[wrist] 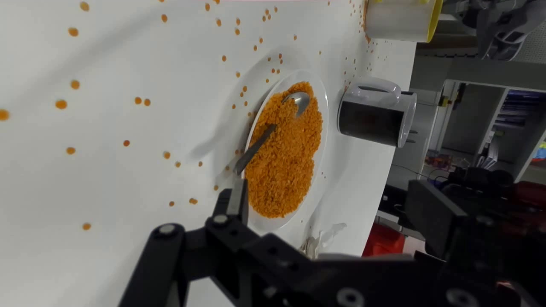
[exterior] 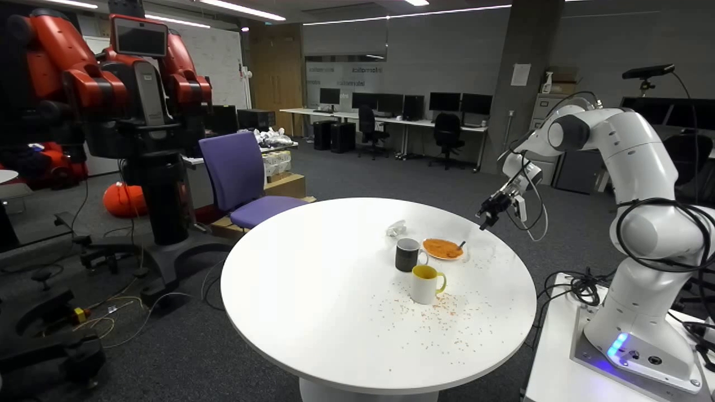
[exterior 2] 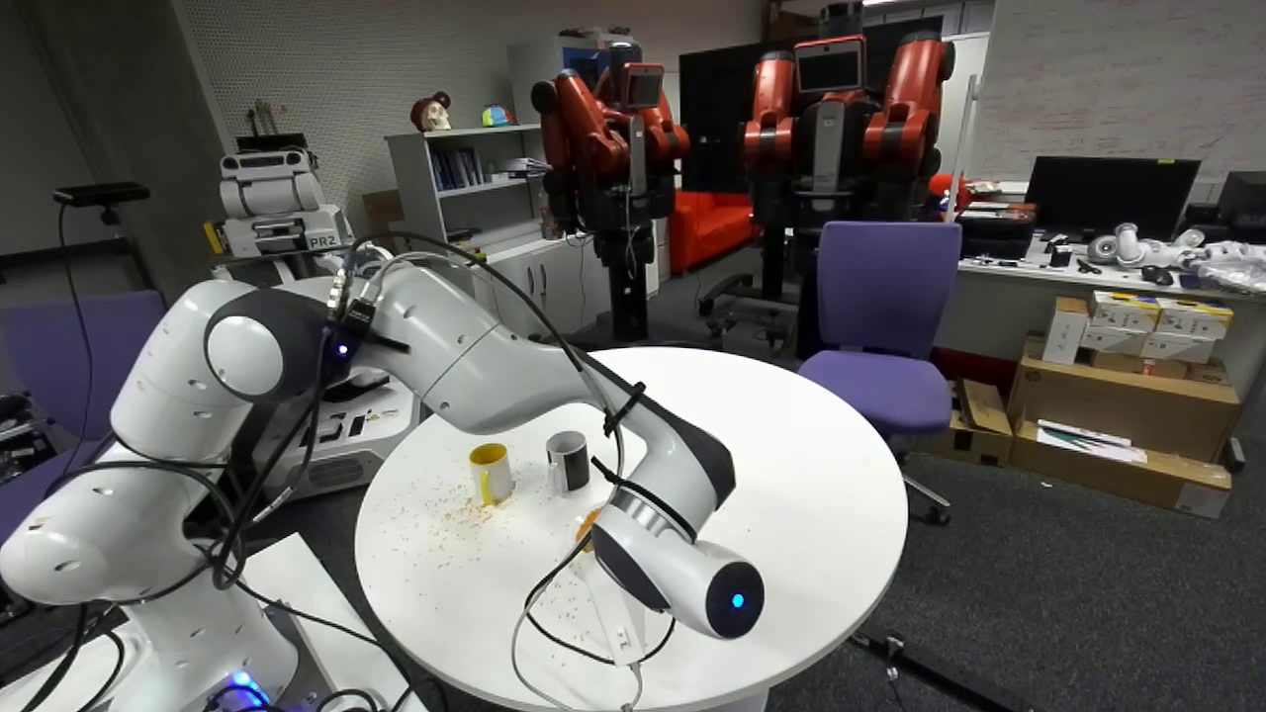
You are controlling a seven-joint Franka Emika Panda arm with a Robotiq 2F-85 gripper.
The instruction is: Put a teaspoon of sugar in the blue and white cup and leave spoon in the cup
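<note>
On the round table lies a white plate (wrist: 266,224) heaped with orange grains (wrist: 283,170). A metal spoon (wrist: 255,150) rests in the heap, its bowl partly covered and its dark handle reaching past the plate rim. In an exterior view the handle of the spoon (exterior: 461,244) points up towards my gripper (exterior: 481,220), which hovers above the table beside the plate. Seen from the wrist, my gripper (wrist: 337,200) is wide open with nothing between its fingers, one finger (wrist: 239,200) appearing near the handle's end. The blue and white cup and the sugar, the orange grains, are in view.
The blue and white cup (exterior: 405,259) stands close to the plate, and a white mug with yellow inside (exterior: 423,289) is beside it. Loose orange grains (exterior: 447,304) are scattered around. Crumpled clear plastic (exterior: 396,228) lies behind the plate. A purple chair (exterior 2: 875,391) stands near the table.
</note>
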